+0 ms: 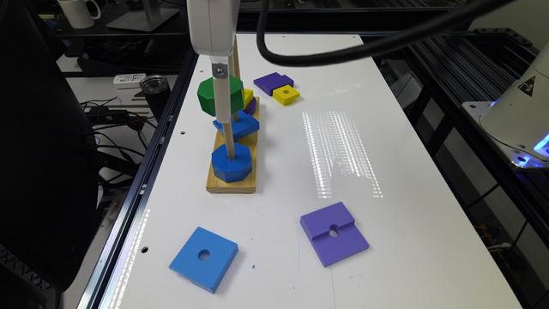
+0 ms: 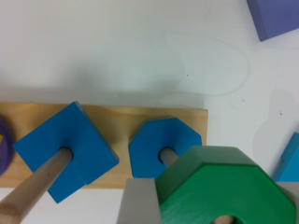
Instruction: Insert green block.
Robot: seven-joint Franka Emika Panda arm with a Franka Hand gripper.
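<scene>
A: Holding the green block (image 1: 214, 95) up in the air, the gripper (image 1: 221, 96) has its fingers (image 2: 138, 201) clamped against the block's sides. The block is octagonal with a round centre hole.

B: Where is the block relative to the pegs?

A: It sits high on the nearest peg (image 1: 230, 143) of a wooden base (image 1: 231, 182), well above a blue octagonal block (image 1: 231, 162) resting at that peg's foot. In the wrist view, the peg's tip shows inside the green block's hole.

B: What else is on the white table (image 1: 411, 231)?

A: A blue square block (image 1: 237, 124) on the next peg. A flat blue square (image 1: 204, 259) and a purple square (image 1: 334, 233) lie near the front; a small yellow piece (image 1: 286, 94) and a purple piece (image 1: 272, 82) lie beyond.
</scene>
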